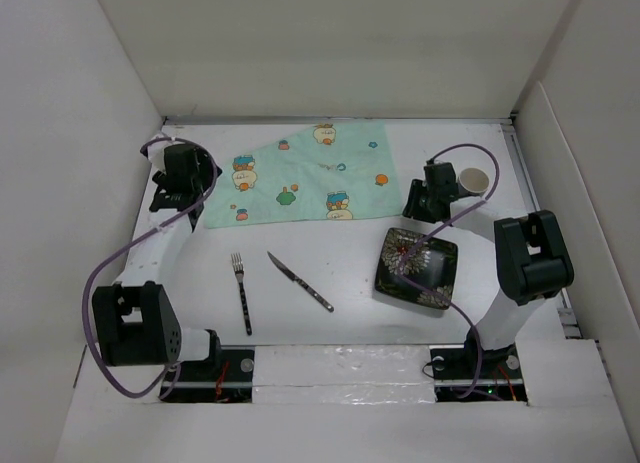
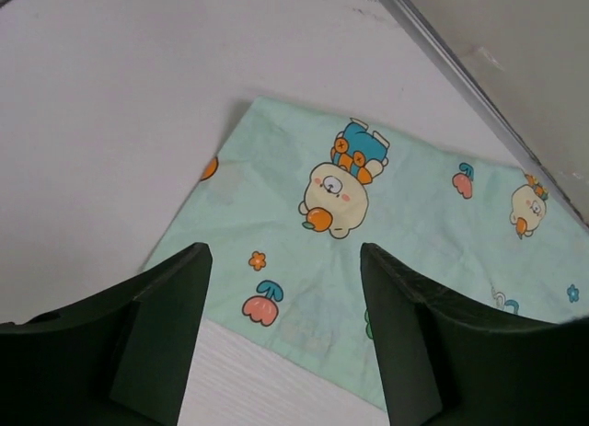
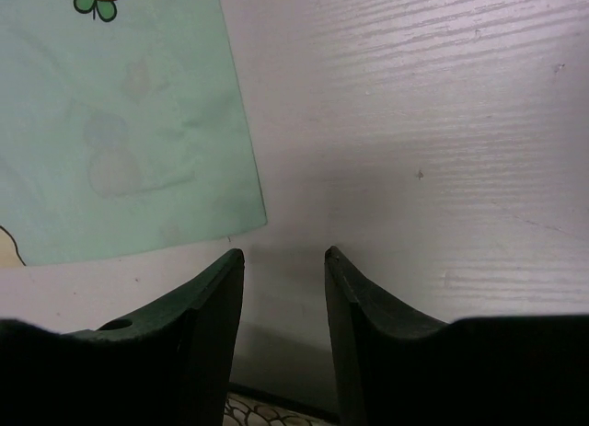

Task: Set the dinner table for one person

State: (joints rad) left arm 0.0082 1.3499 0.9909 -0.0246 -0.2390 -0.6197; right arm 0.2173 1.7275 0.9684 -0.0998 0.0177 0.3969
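In the lower part of the top view, the fork [image 1: 241,293], the knife [image 1: 300,281] and the dark flowered plate [image 1: 416,268] lie directly on the white counter [image 1: 350,253], which fills the whole middle of that frame. None of them is on the placemat [image 1: 300,178]. I judge that the setting has hardly begun.

The right arm's cable hangs across the plate, so a wide swing of this arm could perhaps drag or push the plate. Higher in the frame, the right gripper [image 1: 428,195] is just beside a small round cup [image 1: 475,180], and a careless turn could knock it. The placemat lies skewed. If the left gripper [image 1: 185,183] closes on the cloth badly, the cloth may wrinkle or fold.

Only the top view shows the cutlery and the cup. The left wrist view shows what it cannot: the fingers [image 2: 175,297] are wide apart and hold nothing, and the mat's corner lies flat under them. In the right wrist view the fingers [image 3: 221,297] are partly apart and also hold nothing. They are over bare counter, just beside the mat's corner but not touching it.
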